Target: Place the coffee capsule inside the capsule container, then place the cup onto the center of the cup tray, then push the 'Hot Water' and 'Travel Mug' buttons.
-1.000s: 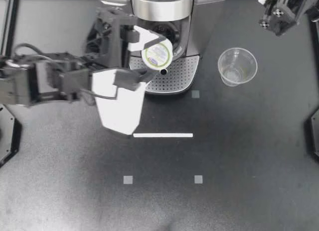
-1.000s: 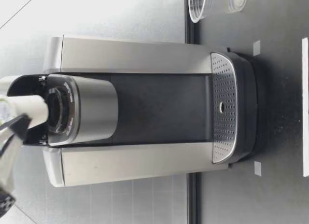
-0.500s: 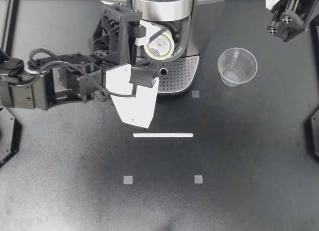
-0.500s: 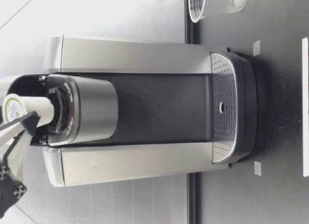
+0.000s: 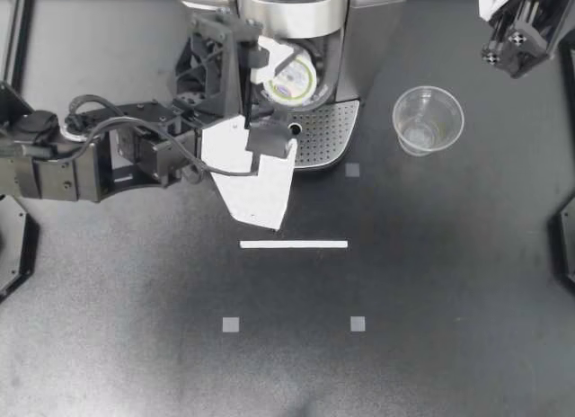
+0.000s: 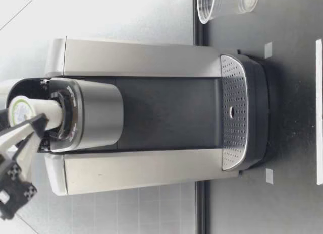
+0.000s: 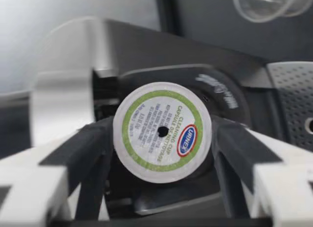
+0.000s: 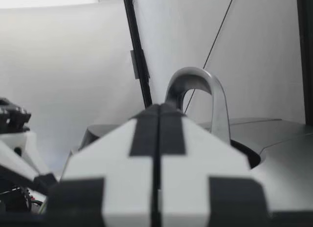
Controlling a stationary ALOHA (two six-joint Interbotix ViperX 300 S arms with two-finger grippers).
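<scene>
My left gripper (image 5: 280, 83) is shut on the coffee capsule (image 5: 288, 73), a white pod with a green-ringed lid. It holds the pod at the open capsule container (image 5: 310, 62) at the head of the silver coffee machine (image 5: 296, 8). In the left wrist view the capsule (image 7: 163, 131) sits between both fingers (image 7: 93, 151), lid toward the camera, with the dark container mouth behind it. From table height the capsule (image 6: 22, 110) is tipped into the brew head. The clear plastic cup (image 5: 428, 119) stands on the table beside the perforated cup tray (image 5: 323, 134). My right gripper (image 5: 517, 35) is shut and holds nothing.
A white tape strip (image 5: 293, 244) and small grey squares (image 5: 358, 323) mark the mat in front of the machine. The machine's raised lid handle (image 8: 195, 87) shows ahead of the right gripper (image 8: 159, 114). The cup (image 6: 209, 4) stands beyond the machine's far side.
My left gripper has carried the capsule a little further in at the container opening. The right arm shifted slightly early on.
</scene>
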